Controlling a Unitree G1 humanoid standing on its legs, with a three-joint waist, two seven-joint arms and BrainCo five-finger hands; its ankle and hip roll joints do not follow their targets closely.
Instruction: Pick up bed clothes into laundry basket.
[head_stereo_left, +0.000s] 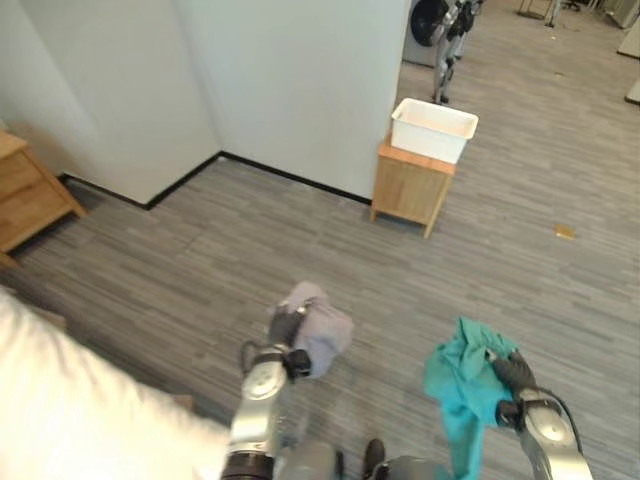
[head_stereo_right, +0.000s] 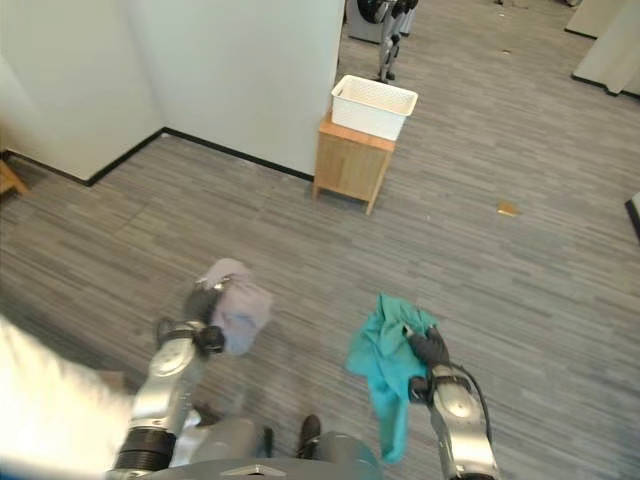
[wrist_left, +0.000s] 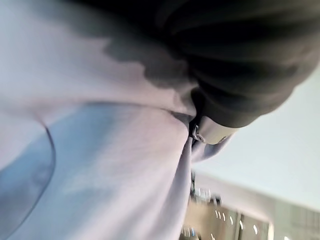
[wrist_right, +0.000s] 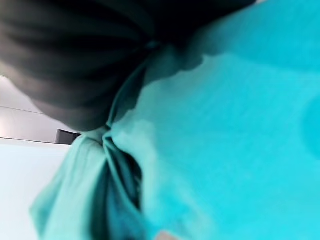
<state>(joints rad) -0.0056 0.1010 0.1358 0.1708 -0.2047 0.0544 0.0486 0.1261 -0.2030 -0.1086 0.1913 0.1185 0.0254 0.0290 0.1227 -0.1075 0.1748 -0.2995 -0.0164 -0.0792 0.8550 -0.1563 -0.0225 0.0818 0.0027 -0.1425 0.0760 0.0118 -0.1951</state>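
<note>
My left hand (head_stereo_left: 286, 327) is shut on a bunched lilac-grey garment (head_stereo_left: 322, 330), held up over the floor; the cloth (wrist_left: 100, 165) drapes across the left wrist view beside the dark hand cover. My right hand (head_stereo_left: 510, 372) is shut on a teal garment (head_stereo_left: 458, 385) that hangs down from it; the same teal cloth (wrist_right: 225, 125) spreads across the right wrist view. A white laundry basket (head_stereo_left: 433, 128) stands on a small wooden stand (head_stereo_left: 411, 186) against the white wall, well ahead of both hands.
A white-covered bed (head_stereo_left: 70, 420) lies at the lower left. A wooden nightstand (head_stereo_left: 25, 190) stands at the far left. White partition walls (head_stereo_left: 290, 80) form a corner behind the stand. Open grey plank floor (head_stereo_left: 300, 250) lies between me and the basket.
</note>
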